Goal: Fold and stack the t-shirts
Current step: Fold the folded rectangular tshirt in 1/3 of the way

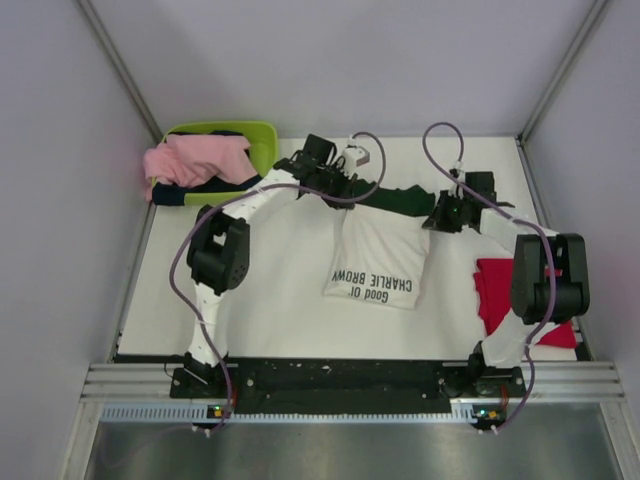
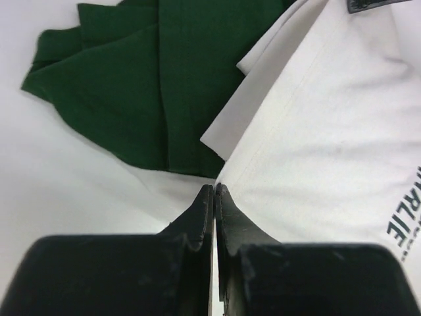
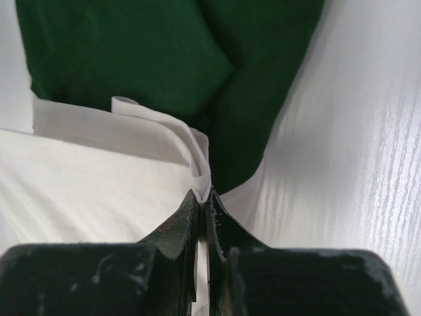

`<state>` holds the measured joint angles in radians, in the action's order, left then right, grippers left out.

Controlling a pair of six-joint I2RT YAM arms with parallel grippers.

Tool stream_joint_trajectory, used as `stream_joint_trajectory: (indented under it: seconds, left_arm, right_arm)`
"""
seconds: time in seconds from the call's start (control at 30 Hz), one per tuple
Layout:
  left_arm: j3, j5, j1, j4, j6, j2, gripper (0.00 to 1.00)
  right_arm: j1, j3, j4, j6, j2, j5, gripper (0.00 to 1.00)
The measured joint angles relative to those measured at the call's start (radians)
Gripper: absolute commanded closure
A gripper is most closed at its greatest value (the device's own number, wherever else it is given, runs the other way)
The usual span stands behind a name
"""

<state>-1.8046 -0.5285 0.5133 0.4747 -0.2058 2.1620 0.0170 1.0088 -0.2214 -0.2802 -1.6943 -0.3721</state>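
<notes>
A: Where is the white t-shirt [image 1: 385,250]?
B: Mid-worktop [image 1: 270,300], print showing, green sleeves bunched at its far edge. The red t-shirt [image 1: 495,290] lies by the right arm's base.
A: And the tools?
B: The right tool [image 3: 202,196] is closed, pinching a white fold. The left tool [image 2: 214,192] is closed at the shirt's edge; I cannot tell whether it holds cloth. These look like paired grips for lifting and spreading.

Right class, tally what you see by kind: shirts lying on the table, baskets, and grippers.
Shirts on the table: 2, white printed shirt and red shirt
Baskets: 1, green basket
Grippers: 2, left gripper and right gripper
Total: 5
</notes>
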Motion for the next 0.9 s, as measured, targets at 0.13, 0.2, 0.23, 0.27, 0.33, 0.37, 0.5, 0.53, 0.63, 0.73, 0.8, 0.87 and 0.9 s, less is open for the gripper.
stream_joint_trajectory:
  seconds: [0.13, 0.2, 0.23, 0.27, 0.33, 0.37, 0.5, 0.53, 0.63, 0.73, 0.8, 0.87, 0.9]
  left_arm:
    - [0.003, 0.003, -0.013, 0.04, 0.005, -0.087, 1.0]
    - [0.011, 0.007, -0.014, 0.049, 0.008, -0.115, 1.0]
    - [0.015, 0.015, -0.014, 0.05, 0.01, -0.122, 1.0]
    - [0.017, 0.024, -0.014, 0.049, 0.011, -0.123, 1.0]
    - [0.026, 0.045, -0.014, 0.047, 0.011, -0.121, 1.0]
    - [0.031, 0.053, -0.014, 0.047, 0.011, -0.116, 1.0]
    - [0.027, 0.074, -0.014, 0.028, 0.01, -0.064, 1.0]
    - [0.024, 0.077, -0.014, 0.026, 0.01, -0.05, 1.0]
    - [0.001, 0.082, -0.014, 0.019, 0.01, 0.008, 0.73]
    - [-0.022, 0.104, -0.013, 0.017, 0.003, 0.05, 0.4]
    - [-0.042, 0.128, -0.014, 0.018, -0.002, 0.063, 0.36]
    - [-0.059, 0.148, -0.016, 0.018, -0.02, 0.063, 0.38]
    - [-0.062, 0.149, -0.018, 0.014, -0.031, 0.058, 0.39]
  right_arm:
    - [0.0, 0.001, 0.039, -0.001, 0.011, -0.039, 1.0]
    - [0.0, 0.002, 0.043, -0.001, 0.01, -0.049, 1.0]
    - [0.0, 0.003, 0.046, -0.001, 0.008, -0.051, 1.0]
    - [0.0, 0.009, 0.045, -0.001, 0.002, -0.051, 1.0]
    - [0.0, 0.023, 0.043, -0.002, -0.014, -0.049, 1.0]
    - [0.0, 0.033, 0.043, -0.002, -0.026, -0.047, 1.0]
    - [0.001, 0.054, 0.032, -0.003, -0.059, -0.023, 1.0]
    - [0.001, 0.058, 0.029, -0.003, -0.067, -0.015, 1.0]
    - [0.0, 0.074, 0.007, 0.0, -0.085, 0.006, 0.75]
    - [0.0, 0.095, -0.008, 0.009, -0.109, 0.037, 0.53]
    - [0.0, 0.121, -0.031, 0.016, -0.122, 0.06, 0.45]
    - [0.0, 0.15, -0.063, 0.038, -0.121, 0.073, 0.39]
    - [0.0, 0.158, -0.072, 0.051, -0.111, 0.076, 0.38]
